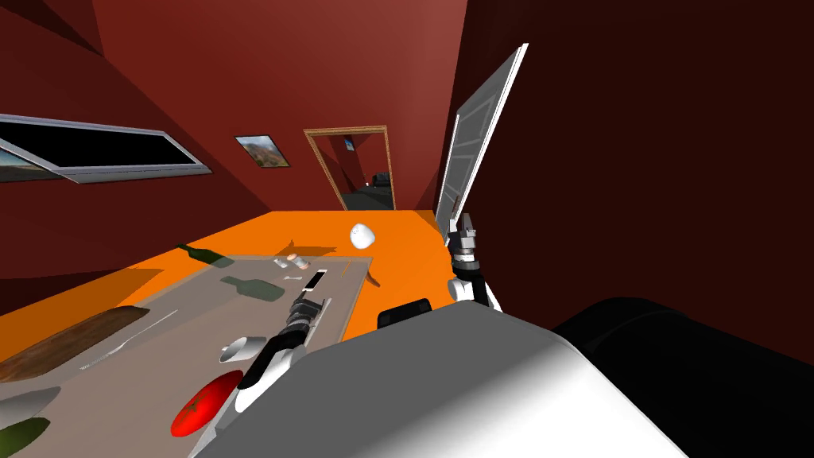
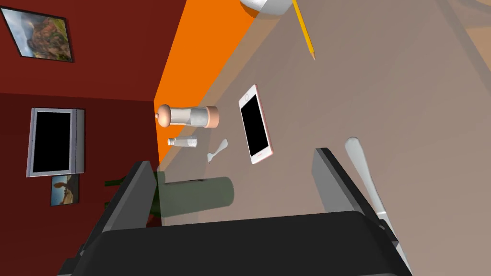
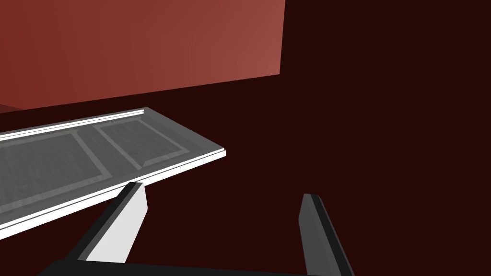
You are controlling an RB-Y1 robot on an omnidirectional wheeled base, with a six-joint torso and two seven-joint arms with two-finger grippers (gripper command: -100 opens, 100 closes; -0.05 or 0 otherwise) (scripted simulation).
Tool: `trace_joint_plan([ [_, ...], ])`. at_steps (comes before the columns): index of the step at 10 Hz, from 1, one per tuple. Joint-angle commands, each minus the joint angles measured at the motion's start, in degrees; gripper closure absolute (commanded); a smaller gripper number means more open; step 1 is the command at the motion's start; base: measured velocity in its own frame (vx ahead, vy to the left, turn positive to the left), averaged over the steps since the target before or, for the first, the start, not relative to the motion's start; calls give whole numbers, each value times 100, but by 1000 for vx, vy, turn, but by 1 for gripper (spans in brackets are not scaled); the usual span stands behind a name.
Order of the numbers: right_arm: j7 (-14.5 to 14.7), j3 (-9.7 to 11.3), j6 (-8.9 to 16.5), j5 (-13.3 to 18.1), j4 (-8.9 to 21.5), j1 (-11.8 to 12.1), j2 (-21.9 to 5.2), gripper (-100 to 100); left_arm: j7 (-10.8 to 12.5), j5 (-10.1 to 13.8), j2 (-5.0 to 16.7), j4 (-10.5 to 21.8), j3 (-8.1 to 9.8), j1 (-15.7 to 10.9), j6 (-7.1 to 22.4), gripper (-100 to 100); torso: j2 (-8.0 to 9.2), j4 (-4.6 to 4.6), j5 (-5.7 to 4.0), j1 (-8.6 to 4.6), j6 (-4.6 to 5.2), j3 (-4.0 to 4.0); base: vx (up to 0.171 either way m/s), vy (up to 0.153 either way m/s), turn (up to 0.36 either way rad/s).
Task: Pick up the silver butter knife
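The silver butter knife (image 2: 363, 172) lies flat on the grey-brown table (image 2: 412, 120), just outside one finger (image 2: 331, 182) of my left gripper (image 2: 231, 160), and its far part runs under the gripper's body. The left gripper (image 1: 312, 300) hovers low over the table, open, with nothing held. Between its fingers I see bare table and the end of a green bottle (image 2: 196, 196) standing upright. My right gripper (image 1: 463, 223) is raised beside the table, open and empty (image 3: 223, 191).
Past the left gripper lie a pink-edged phone (image 2: 255, 124), a pepper mill (image 2: 189, 116), a small shaker (image 2: 182, 142) and a pencil (image 2: 303, 28). On the table there are also a tomato (image 1: 205, 403), a long silver utensil (image 1: 127, 342) and a wooden board (image 1: 71, 342). A grey door (image 1: 477, 143) stands shut on the right.
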Motion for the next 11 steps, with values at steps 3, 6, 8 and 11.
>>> trace_joint_plan([
  [3,0,0,0,0,0,0,0,0,177,279,74,464,81,-62,521,-100,-2,0,0,0,0,-1,7,18,-132],
  [6,0,-1,0,0,0,1,0,0,432,688,282,1058,173,-190,968,-100,-4,-1,1,-1,-4,-2,15,17,-147],
  [8,0,-1,0,0,0,1,0,0,553,883,378,1402,218,-257,1225,-100,-5,-1,1,0,-4,-3,17,18,-148],
  [11,0,0,0,0,0,1,0,0,668,1070,468,1800,262,-326,1620,-100,-7,-1,0,-1,-2,-4,20,18,-116],
])
